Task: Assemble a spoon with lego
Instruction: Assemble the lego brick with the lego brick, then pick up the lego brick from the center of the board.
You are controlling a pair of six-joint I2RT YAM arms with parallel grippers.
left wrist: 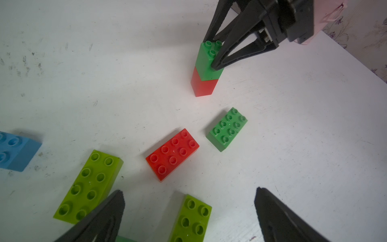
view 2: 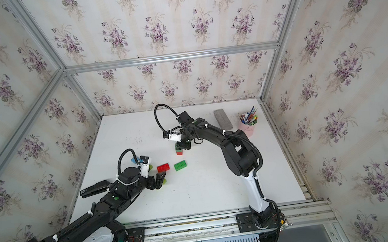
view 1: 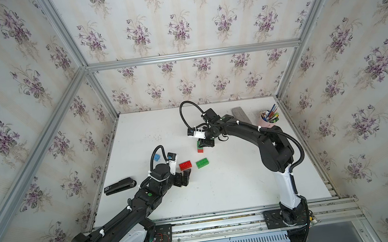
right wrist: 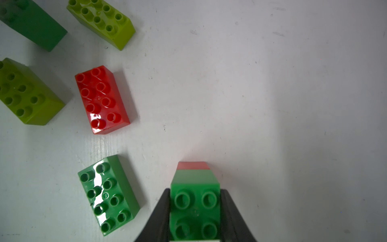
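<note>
The right gripper [right wrist: 194,190] has its fingers pinched narrow on the sides of a green 2x2 brick [left wrist: 206,62], which is pressed onto a red 2x2 brick [left wrist: 204,86]; the stack stands upright near the middle of the white table [view 1: 221,193]. In both top views a green 2x4 brick [view 1: 202,163] lies loose at 6 o'clock from the stack, a red 2x4 brick [view 1: 185,165] just beside it at 9 o'clock. The left gripper [left wrist: 188,190] hangs at 6 o'clock from the red 2x4 brick, fingers spread wide and holding nothing, with two lime 2x4 bricks [left wrist: 90,186] lying close by it.
</note>
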